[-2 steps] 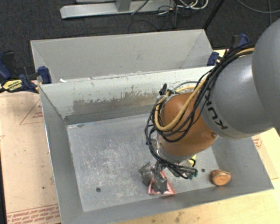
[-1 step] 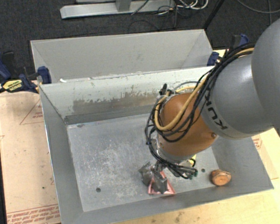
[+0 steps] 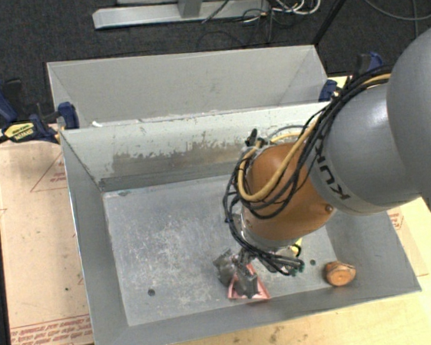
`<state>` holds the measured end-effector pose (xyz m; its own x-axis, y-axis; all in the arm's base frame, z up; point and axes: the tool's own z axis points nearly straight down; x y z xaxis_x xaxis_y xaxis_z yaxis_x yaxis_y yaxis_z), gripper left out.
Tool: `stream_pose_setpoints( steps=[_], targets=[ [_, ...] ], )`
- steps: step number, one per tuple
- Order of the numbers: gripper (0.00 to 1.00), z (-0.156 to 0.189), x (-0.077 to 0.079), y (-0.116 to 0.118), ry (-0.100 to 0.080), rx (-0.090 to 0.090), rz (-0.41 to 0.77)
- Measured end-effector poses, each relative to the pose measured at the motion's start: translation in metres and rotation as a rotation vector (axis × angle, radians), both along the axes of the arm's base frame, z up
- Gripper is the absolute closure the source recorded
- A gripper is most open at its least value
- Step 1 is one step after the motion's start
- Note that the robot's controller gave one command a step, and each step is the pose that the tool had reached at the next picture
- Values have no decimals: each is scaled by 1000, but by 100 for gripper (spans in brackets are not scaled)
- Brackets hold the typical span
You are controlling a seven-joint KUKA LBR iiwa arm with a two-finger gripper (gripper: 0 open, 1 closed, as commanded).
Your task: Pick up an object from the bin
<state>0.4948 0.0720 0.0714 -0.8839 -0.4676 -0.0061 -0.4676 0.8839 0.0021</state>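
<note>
A small pink flat piece [image 3: 249, 293] lies on the floor of the bin [image 3: 153, 237], close to its front wall, partly covered

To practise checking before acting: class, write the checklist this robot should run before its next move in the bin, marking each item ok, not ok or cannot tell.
1. Claw low over the pink flat thing by the bin front wall: ok.
2. Pink flat thing gripped: cannot tell.
3. Brown round thing apart from the claw: ok.
4. Wrist cables free of the pink flat thing: cannot tell.
</note>
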Motion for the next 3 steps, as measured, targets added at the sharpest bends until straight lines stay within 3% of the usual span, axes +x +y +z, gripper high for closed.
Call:
stream_pose_setpoints(
  steps=[3],
  targets=[
    [100, 0, 0, 0, 0, 0, 0]
  ],
)
